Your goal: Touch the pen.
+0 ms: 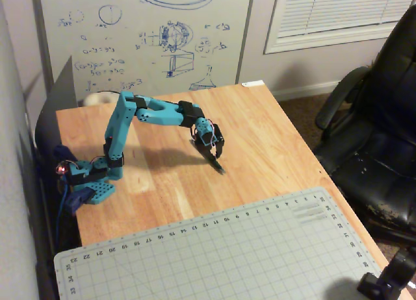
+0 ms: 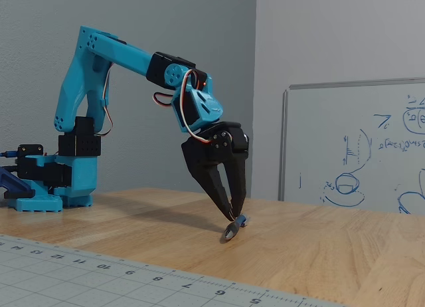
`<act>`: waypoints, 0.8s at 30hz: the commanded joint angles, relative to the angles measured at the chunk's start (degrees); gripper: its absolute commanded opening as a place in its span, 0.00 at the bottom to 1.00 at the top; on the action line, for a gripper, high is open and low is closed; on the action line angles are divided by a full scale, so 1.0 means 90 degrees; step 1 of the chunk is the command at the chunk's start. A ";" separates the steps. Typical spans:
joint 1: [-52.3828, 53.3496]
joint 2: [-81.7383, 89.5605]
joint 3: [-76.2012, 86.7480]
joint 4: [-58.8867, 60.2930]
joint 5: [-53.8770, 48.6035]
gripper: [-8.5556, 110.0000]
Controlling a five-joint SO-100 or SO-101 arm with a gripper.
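The pen [image 2: 232, 231] is short and dark with a bit of blue, and it lies on the wooden table [image 2: 345, 254] just under my fingertips. In a fixed view from above it is a small dark streak [image 1: 221, 169] at the gripper's tip. My black gripper [image 2: 235, 214] on the teal arm [image 2: 113, 54] points steeply down. Its jaws come together at the tips, which rest on or right at the pen's middle. The gripper also shows in the view from above [image 1: 219, 165], near the middle of the table [image 1: 273, 118]. The pen is not lifted.
A grey-green cutting mat [image 1: 247, 254] covers the table's front. The arm's base [image 1: 91, 180] is at the left edge. A whiteboard [image 1: 149, 34] leans at the back with a white roll [image 1: 99, 99] before it. A black office chair [image 1: 377, 125] stands off the right edge.
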 commanded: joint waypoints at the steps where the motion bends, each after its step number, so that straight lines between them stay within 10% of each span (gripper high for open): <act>1: 0.0059 0.0156 -0.0449 -0.0117 -0.0059 0.08; 24: 0.0068 -0.0098 -0.0537 -0.0117 -0.0059 0.08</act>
